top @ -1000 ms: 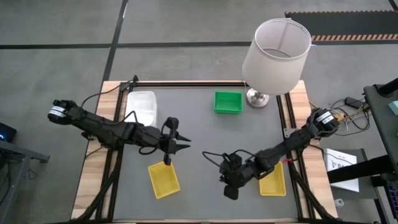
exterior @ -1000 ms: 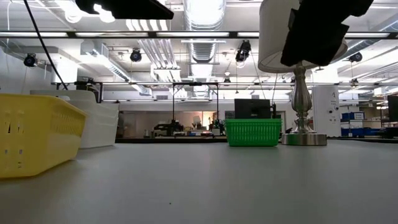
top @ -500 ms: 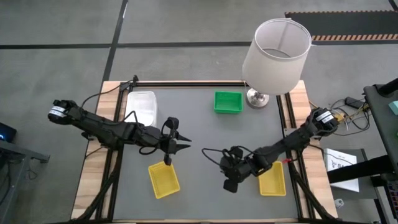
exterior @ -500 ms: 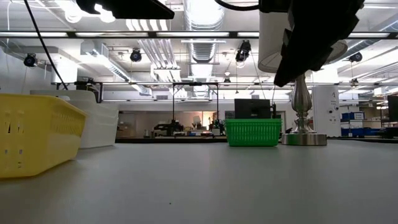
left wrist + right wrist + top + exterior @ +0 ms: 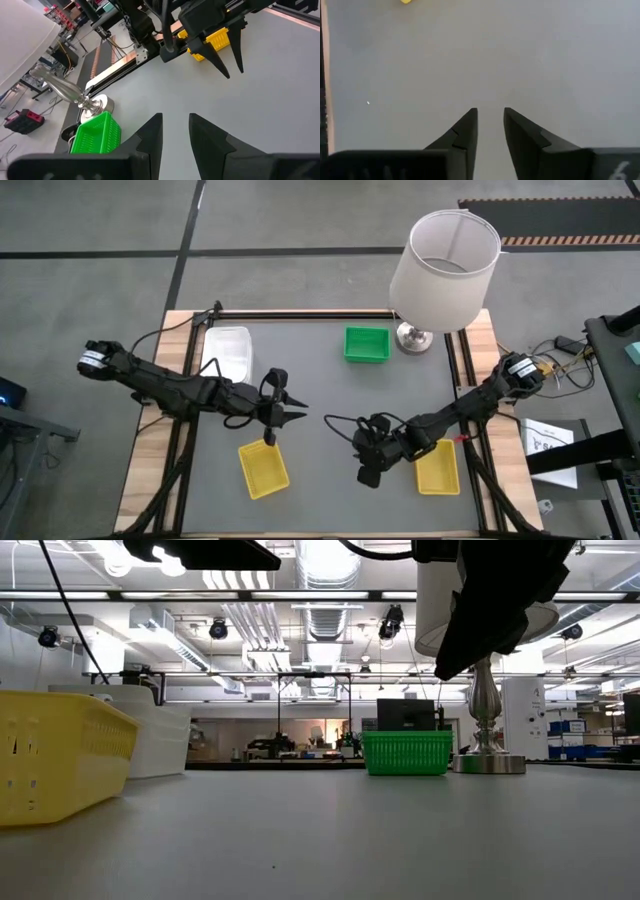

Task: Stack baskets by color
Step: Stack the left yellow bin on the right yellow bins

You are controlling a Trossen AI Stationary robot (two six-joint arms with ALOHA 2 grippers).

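Two yellow baskets rest flat on the grey table, one near the front left (image 5: pixel 263 468) and one at the front right (image 5: pixel 438 467). A green basket (image 5: pixel 366 344) and a white basket (image 5: pixel 228 350) sit by the far edge. My left gripper (image 5: pixel 297 412) hovers open above the table just beyond the left yellow basket, fingers pointing toward the table's right. My right gripper (image 5: pixel 366 478) hangs open over bare table left of the right yellow basket (image 5: pixel 212 40), fingers slanting down. Nothing lies between either pair of fingers (image 5: pixel 175 122) (image 5: pixel 490 112).
A lamp with a large white shade (image 5: pixel 443 268) stands at the far right corner, its metal base (image 5: pixel 487 762) beside the green basket (image 5: pixel 407 752). Bare grey table lies between the two arms in the middle. Wooden strips border the table's left and right sides.
My right gripper has tipped its fingers more steeply down while moving a little toward the table's far side. The baskets have not moved.
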